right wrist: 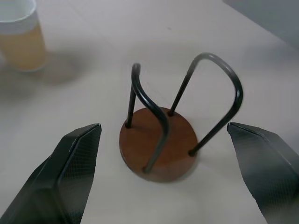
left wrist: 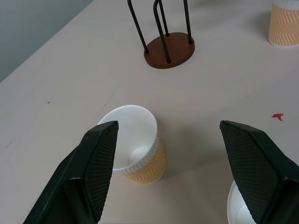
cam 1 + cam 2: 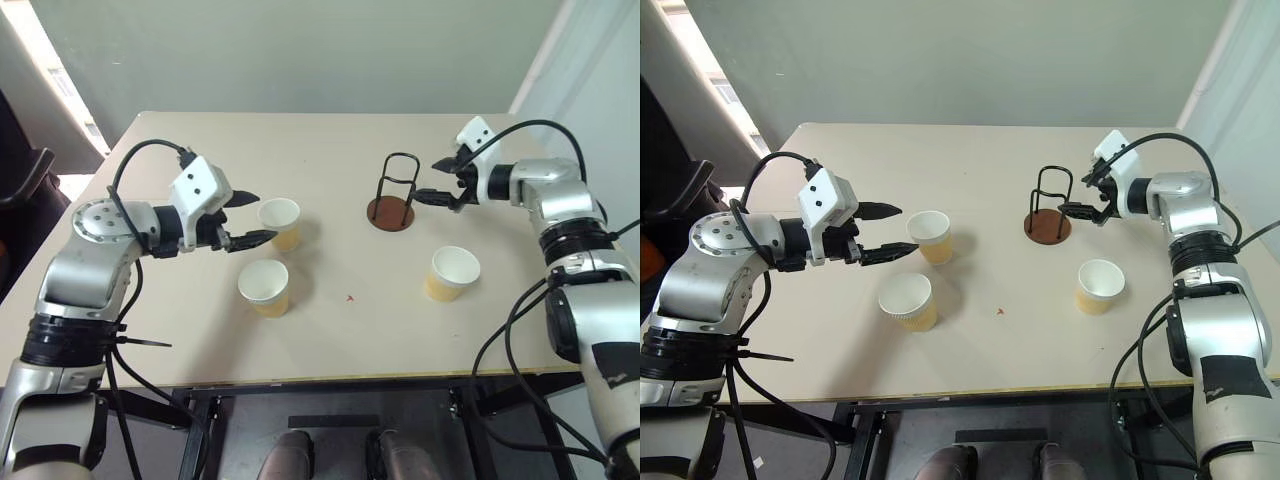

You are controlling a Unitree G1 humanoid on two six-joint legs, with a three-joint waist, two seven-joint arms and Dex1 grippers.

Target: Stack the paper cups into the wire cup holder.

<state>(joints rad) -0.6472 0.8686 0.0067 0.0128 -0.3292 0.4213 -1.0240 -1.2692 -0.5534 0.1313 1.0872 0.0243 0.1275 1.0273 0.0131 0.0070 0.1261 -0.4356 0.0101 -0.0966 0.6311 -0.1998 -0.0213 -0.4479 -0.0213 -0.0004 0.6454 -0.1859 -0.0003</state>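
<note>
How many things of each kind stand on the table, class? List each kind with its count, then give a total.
Paper cups: 3, one far left, one near left, one right
Wire cup holder: 1
Total: 4

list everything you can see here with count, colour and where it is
paper cups: 3, yellow-tan outside, white inside, all upright on the table; one in front of the left gripper, one nearer the front edge on the left, one on the right
wire cup holder: 1, black wire loops on a reddish-brown round base, centre-right of the table, empty
red speck: 1, red, on the table between the cups
table: 1, beige, under everything
left gripper: 1, black fingers, open, pointing at the nearest cup
right gripper: 1, black fingers, open, beside the cup holder
</note>
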